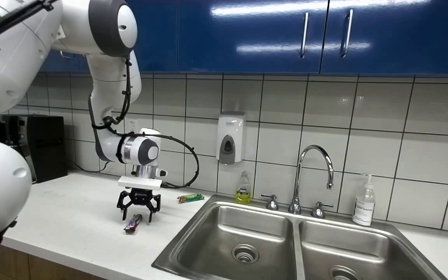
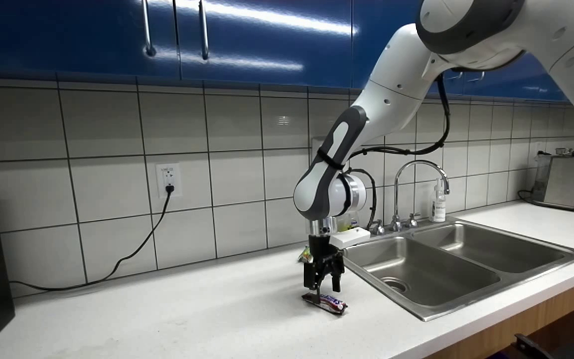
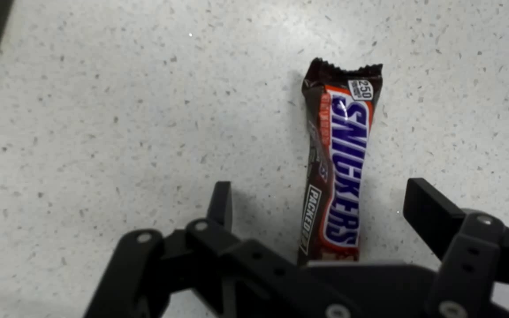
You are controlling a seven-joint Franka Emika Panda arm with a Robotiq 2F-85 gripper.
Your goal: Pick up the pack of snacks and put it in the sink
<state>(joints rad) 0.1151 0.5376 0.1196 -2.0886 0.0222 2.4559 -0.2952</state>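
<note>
The pack of snacks (image 1: 133,224) is a small dark brown, red and white Snickers packet lying flat on the white counter. It also shows in an exterior view (image 2: 332,302) and in the wrist view (image 3: 345,150), where its near end is hidden behind the gripper. My gripper (image 1: 137,219) points down over the pack and is open and empty. In the wrist view the open fingers (image 3: 318,190) stand on either side of the pack, with a gap on each side. The double-basin steel sink (image 1: 297,249) lies beside the pack; it shows in both exterior views (image 2: 471,295).
A flat green packet (image 1: 190,198) lies near the wall. A dish soap bottle (image 1: 243,189), a chrome gooseneck faucet (image 1: 297,182) and a pump bottle (image 1: 364,204) stand along the sink's back edge. A black appliance (image 1: 45,147) stands at the counter's end.
</note>
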